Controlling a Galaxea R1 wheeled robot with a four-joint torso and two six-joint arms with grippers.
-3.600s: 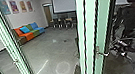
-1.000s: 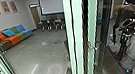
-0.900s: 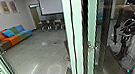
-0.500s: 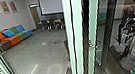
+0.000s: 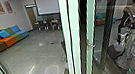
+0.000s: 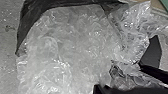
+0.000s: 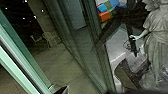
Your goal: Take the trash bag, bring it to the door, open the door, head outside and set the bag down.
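The trash bag [image 6: 72, 47], clear crumpled plastic with a dark band round its edge, lies close before the camera in the left wrist view. Some of its plastic is gathered at the black parts of my left gripper [image 6: 125, 72], which is shut on it. In the head view, green door frames with glass stand in front, and a metal handle [image 5: 89, 44] sits on the frame right of centre. The right wrist view has a green door frame [image 7: 30, 60] close by, with a dark piece of my right gripper [image 7: 62, 90] by its lower end.
Beyond the glass, a colourful couch [image 5: 6, 38] stands by a wall, with chairs [image 5: 47, 25] farther back. Dark equipment and a pale draped shape [image 5: 133, 47] show in the glass at right. Paving [image 7: 62, 62] and a pale chair [image 7: 50, 38] lie beyond the right wrist.
The head camera has turned, and the room appears farther left. In the glass on the right, the dark equipment has slid right and the couch's colours have come into view.
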